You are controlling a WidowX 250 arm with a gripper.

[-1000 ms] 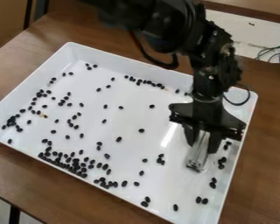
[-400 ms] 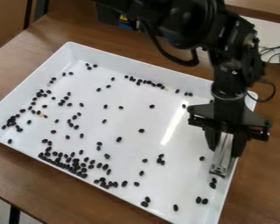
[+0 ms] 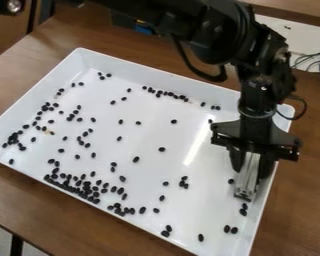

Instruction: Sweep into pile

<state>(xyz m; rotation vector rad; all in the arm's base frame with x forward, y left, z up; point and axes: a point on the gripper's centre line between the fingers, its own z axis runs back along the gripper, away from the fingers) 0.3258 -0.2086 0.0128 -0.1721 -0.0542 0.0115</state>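
Two fingers of the gripper [image 3: 251, 171] were clenched on a narrow metallic tool [image 3: 245, 189], slanting down from the jaws inside the white tray [image 3: 169, 167]. Above the jaws, the arm [image 3: 219, 37] bent and dropped steeply. Black beans [image 3: 244, 206] lay near them, the densest cluster [image 3: 76, 189] well apart.

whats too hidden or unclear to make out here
All in the camera view:
- metal tool's upper end: hidden by the gripper
- tray's nearest corner: cut off by the bottom edge
- exact count of crowded dark pieces: too small
- arm's far end: cut off by the top edge
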